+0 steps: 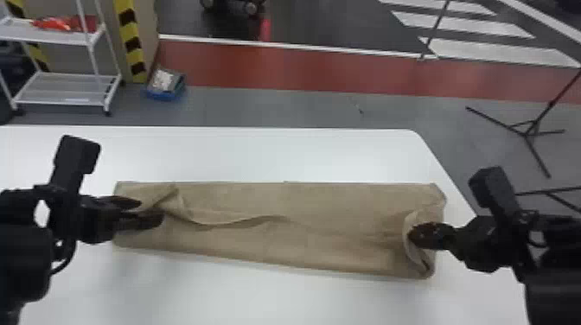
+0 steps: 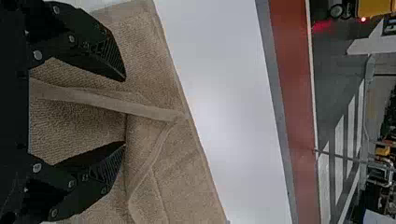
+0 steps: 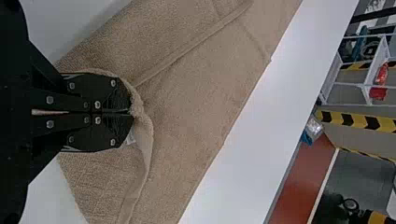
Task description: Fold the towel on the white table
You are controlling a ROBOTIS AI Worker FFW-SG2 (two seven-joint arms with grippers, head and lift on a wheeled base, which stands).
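The left gripper [image 1: 151,211] covers part of the left end of the towel [image 1: 302,237], which lies in a long folded strip on the white table [image 1: 281,155], itself cut off at the head view's left and bottom edges. That gripper's fingers stand wide apart over a ridge of cloth, though whether they touch it I can't tell. The right gripper [image 1: 413,235] is clamped on the towel's bunched right end, its fingertips partly hidden by the raised edge.

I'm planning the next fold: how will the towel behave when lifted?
Likely floppy: the towel already ripples and bunches in loose folds. Probably not slippery, given its coarse, textured weave. It seems unlikely to roll, lying flat.
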